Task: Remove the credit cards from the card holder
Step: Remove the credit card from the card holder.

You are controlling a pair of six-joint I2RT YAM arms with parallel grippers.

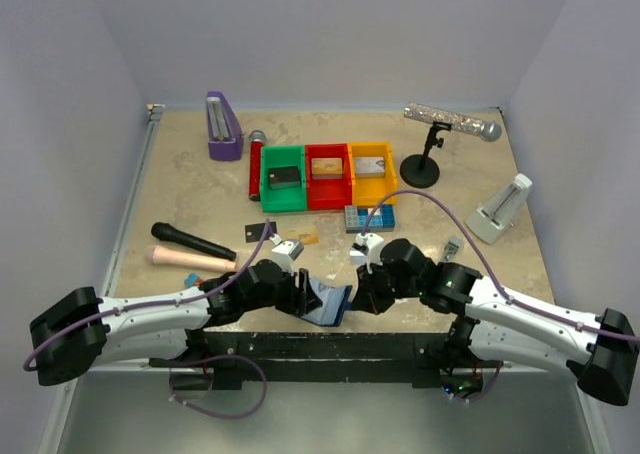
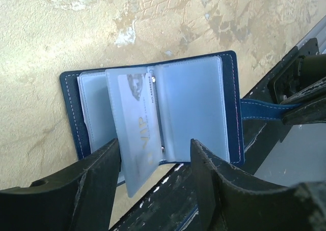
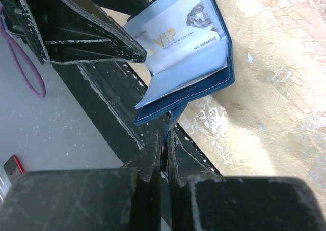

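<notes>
Right gripper [image 3: 165,138] clamped on the tab; left gripper [image 2: 155,176] agape over the pockets.

The right gripper's jaws are shut flat on the narrow navy snap tab [image 2: 260,110] of the small navy-blue folding card holder [image 2: 153,109]; the left gripper's jaws stand wide apart, its fingers [image 2: 97,182] astride a clear inner sleeve, with no grip evident; that sleeve holds a white plastic card lettered VIP [image 3: 173,35]; the holder lies open, pockets up, at the near edge of the beige marbled table [image 1: 200,174], its near edge over the black base rail [image 1: 320,349]; farther back lie a blue studded brick plate [image 1: 367,218] and a row of green, red and orange plastic bins [image 1: 328,200].
</notes>
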